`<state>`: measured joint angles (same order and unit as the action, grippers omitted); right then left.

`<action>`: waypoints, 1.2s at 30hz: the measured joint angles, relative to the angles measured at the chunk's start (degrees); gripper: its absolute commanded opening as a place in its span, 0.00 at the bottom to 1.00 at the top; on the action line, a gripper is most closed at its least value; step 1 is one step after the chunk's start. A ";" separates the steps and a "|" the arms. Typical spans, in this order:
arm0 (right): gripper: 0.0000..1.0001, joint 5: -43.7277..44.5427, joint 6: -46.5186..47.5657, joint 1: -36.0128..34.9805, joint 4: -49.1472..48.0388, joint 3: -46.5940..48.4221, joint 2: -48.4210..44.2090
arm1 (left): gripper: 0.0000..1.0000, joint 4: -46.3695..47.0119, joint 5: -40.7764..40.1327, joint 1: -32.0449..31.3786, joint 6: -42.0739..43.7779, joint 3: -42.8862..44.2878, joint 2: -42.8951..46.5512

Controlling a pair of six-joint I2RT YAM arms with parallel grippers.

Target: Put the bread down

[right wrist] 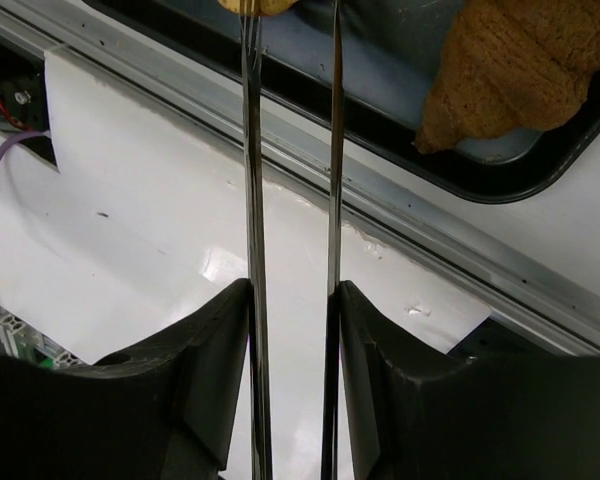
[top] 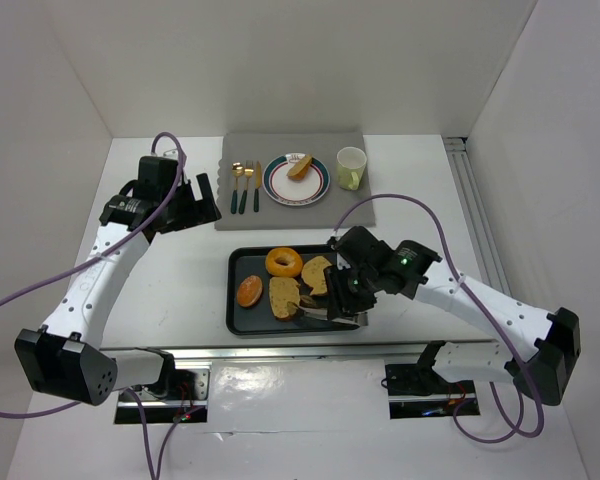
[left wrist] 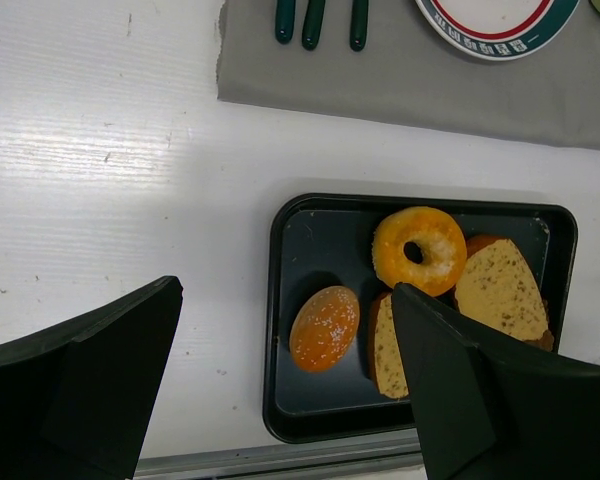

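A black tray (top: 232,300) holds a glazed donut (top: 283,262), a seeded bun (top: 250,291), two bread slices (top: 284,296) and a croissant (right wrist: 515,70). My right gripper (top: 345,295) is shut on metal tongs (top: 320,314) over the tray's front right. In the right wrist view the tongs' two arms (right wrist: 252,200) run between my fingers (right wrist: 220,340), and their tips reach a bit of bread (right wrist: 260,4) at the top edge. My left gripper (top: 195,200) is open and empty, left of the placemat. A piece of bread (top: 300,167) lies on the plate (top: 280,190).
A grey placemat (top: 290,215) at the back carries the plate, cutlery (top: 245,186) and a pale cup (top: 351,168). A metal rail (right wrist: 400,215) runs along the table's near edge, just below the tray. White walls enclose the table on three sides.
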<state>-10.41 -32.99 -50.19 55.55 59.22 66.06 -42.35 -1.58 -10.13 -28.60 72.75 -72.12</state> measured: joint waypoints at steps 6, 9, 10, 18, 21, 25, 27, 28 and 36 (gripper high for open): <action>0.48 -0.81 -0.59 1.31 -1.09 -0.76 0.00 | 1.00 0.00 0.26 0.00 -0.02 0.00 0.00; 0.49 -1.09 -0.61 2.69 -1.73 -0.90 0.00 | 1.00 0.02 0.28 0.00 0.00 -0.15 0.00; 0.49 -1.03 -0.68 3.23 -2.21 -1.11 0.00 | 1.00 0.04 0.28 0.00 0.00 -0.31 0.00; 0.47 -3.37 -0.52 7.50 -4.33 -1.70 0.46 | 1.00 0.00 0.26 0.00 0.00 -0.87 0.00; 0.47 -4.15 -0.20 7.93 -5.40 -1.70 0.92 | 1.00 0.00 0.28 0.00 0.00 -0.87 0.00; 0.46 -5.42 0.33 8.09 -5.79 -1.73 1.27 | 1.00 0.00 0.26 0.00 0.02 -0.87 0.00; 0.46 -5.68 0.63 8.09 -5.84 -1.97 1.49 | 1.00 0.00 0.26 0.00 0.00 -0.87 0.00; 0.46 -5.79 0.74 8.09 -5.88 -2.21 1.57 | 1.00 0.00 0.26 0.00 0.00 -0.87 0.00; 0.29 -6.78 1.44 8.09 -5.75 -2.62 2.67 | 1.00 0.00 0.26 0.00 0.02 -0.87 0.00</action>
<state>-17.19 -31.55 -42.11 49.80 56.60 68.73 -42.35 -1.32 -10.13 -28.58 71.88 -72.12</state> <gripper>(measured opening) 0.356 0.995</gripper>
